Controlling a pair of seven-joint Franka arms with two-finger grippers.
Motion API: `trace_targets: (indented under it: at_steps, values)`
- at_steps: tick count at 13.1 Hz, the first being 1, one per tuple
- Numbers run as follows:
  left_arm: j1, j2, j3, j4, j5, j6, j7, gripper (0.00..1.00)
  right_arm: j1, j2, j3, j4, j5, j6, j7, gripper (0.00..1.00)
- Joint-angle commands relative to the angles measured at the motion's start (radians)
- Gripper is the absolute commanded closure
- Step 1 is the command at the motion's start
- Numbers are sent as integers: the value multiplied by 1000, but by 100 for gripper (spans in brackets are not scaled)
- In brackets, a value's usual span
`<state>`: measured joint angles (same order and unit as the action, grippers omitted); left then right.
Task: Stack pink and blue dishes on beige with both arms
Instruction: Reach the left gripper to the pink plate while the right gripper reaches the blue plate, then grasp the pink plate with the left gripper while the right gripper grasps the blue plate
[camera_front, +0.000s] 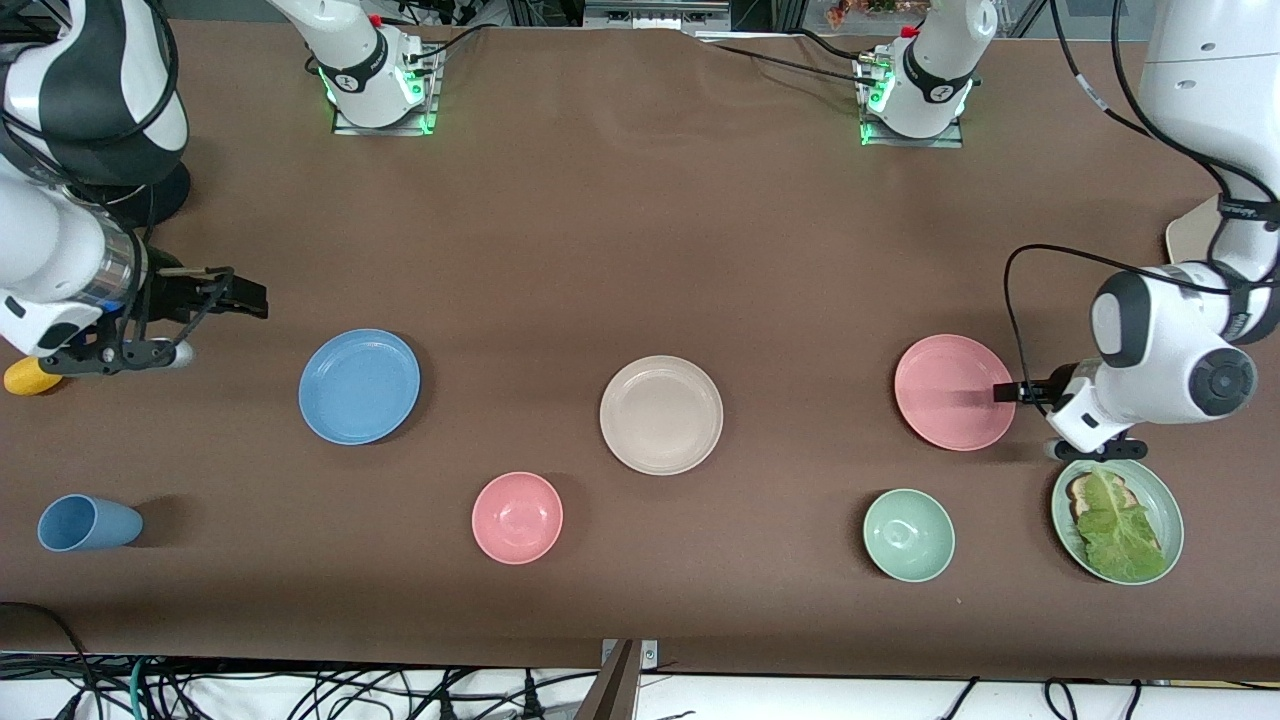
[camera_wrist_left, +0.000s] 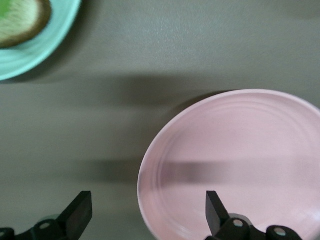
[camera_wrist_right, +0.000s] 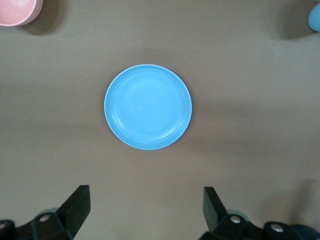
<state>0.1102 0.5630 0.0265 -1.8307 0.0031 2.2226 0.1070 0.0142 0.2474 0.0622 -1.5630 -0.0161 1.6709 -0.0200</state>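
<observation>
Starting at the right arm's end of the table (camera_front: 640, 230), your right claw (camera_front: 245, 297) hangs wide and holds nothing, above bare table just short of the blue plate (camera_front: 359, 386). The blue plate lies toward the table's middle from that claw, a little nearer the front camera, and the right wrist view shows it whole and well ahead of the spread fingers (camera_wrist_right: 75, 207), so you still have a reach to make before any rim can be taken. The beige plate (camera_front: 661, 414) sits flat in the middle of the table, between the two coloured plates and a shade nearer the front camera than either. The pink plate (camera_front: 954, 392) lies flat toward the left arm's end. Your left claw (camera_front: 1005, 392) is at its outer rim, wide and holding nothing, and in the left wrist view one finger (camera_wrist_left: 216, 212) is over the plate while the other stands off it. So the left arm looks much closer to a grasp than the right. All three plates are round and rest face up, so none has a long axis or a heading to match; any point on a rim serves equally well.
</observation>
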Motion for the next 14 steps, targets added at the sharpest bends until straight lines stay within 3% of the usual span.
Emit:
trace_targets:
  at_steps: [1,3,4,8,10,14]
  values:
    - [43,-100,-5,-235,9,243,49,0,-11,70,8,0,-10,64,-40,0]
    - [45,-100,-5,-309,9,362,49,0,-22,105,7,-52,-19,149,-40,0]
    - [43,-98,-5,-309,9,362,39,7,-23,115,7,-98,-24,208,-40,0]
    - [40,-101,-10,-292,9,350,-16,100,-25,124,-24,-342,-24,551,-40,0]
    - [29,-101,-11,-285,8,335,-29,100,-26,171,-38,-408,-24,689,-44,0]
    - [23,-98,-59,-251,8,292,-134,100,-65,224,-45,-428,-24,753,-98,0]
